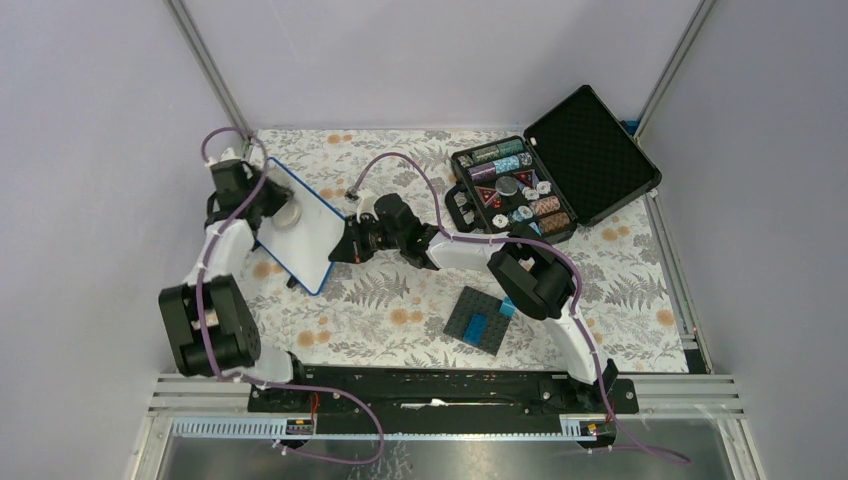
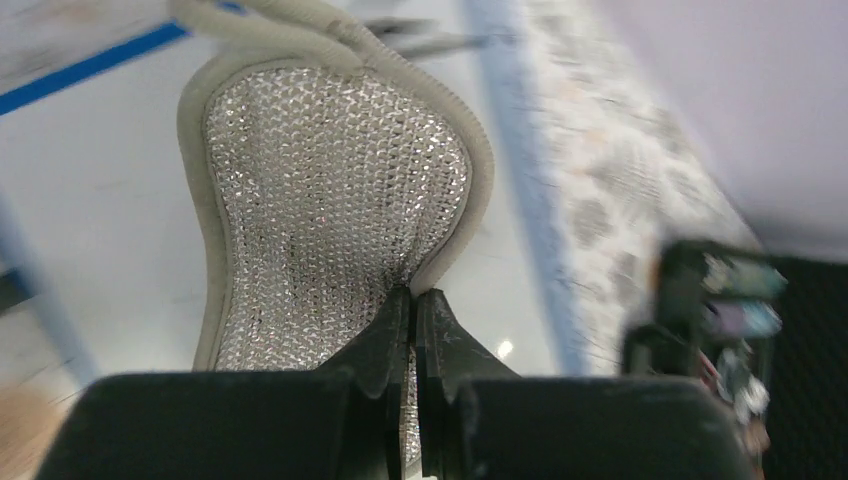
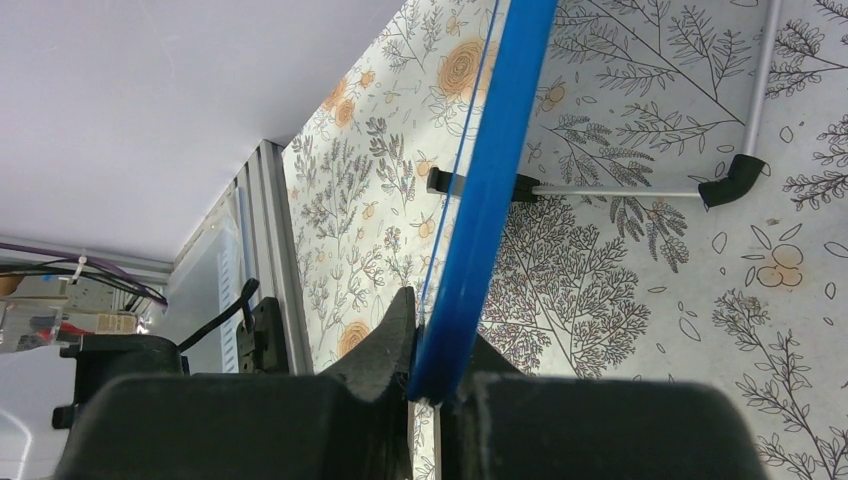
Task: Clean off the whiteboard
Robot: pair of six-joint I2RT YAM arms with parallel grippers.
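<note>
We see the left gripper (image 2: 414, 300) pinching a mesh pad (image 2: 330, 200) against the whiteboard (image 1: 310, 245) — long axis eleven-to-five — while the right gripper (image 3: 428, 335) clamps its three o'clock rim.

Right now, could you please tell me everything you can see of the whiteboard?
The whiteboard is a small flat rectangle, glossy white with a thin blue rim and rounded corners, held left of centre over the floral tablecloth. Some dark, blurred writing shows on its visible face. The right hand is clamped on its blue edge, and the left hand holds a silvery mesh pad, seemingly against its face. Whether it rests flat is unclear.
</note>
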